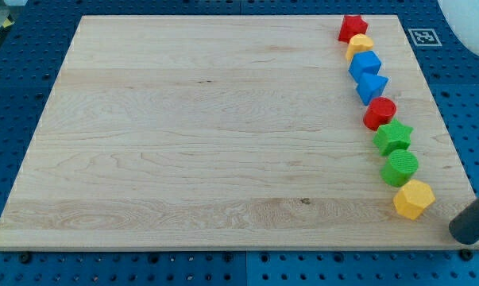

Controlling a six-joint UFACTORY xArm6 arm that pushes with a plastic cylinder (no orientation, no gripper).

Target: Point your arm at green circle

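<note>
Camera view shows my tip [465,233] at the near right corner, a dark rounded rod end entering from the right edge and slanting down toward the left. It has hold of nothing and touches no block; it sits just inside the board's right edge, over the wood. The closest block is the yellow hexagon [414,199], a little to its left. The green circle [399,168] lies just beyond that hexagon, up and left of my tip, near the board's right edge.

Eight blocks run in a slightly curved line down the right side of the wooden board [207,135]. From far to near: red star [353,28], a yellow block [360,45] of unclear shape, blue cube [365,64], blue triangle [372,86], red circle [380,114], green star [393,137], green circle, yellow hexagon. Neighbours touch or nearly touch. The green circle is packed between the green star and the yellow hexagon, touching both as far as I can tell.

Everything left of that line is open board, wide and bare, reaching to the left, far and near edges. Only a narrow strip of board lies right of the blocks.

The board is pale wood with long horizontal grain and a small dark knot near the front. The blocks look like ridged plastic. A black-and-white marker tag [422,36] sits at the far right corner.
</note>
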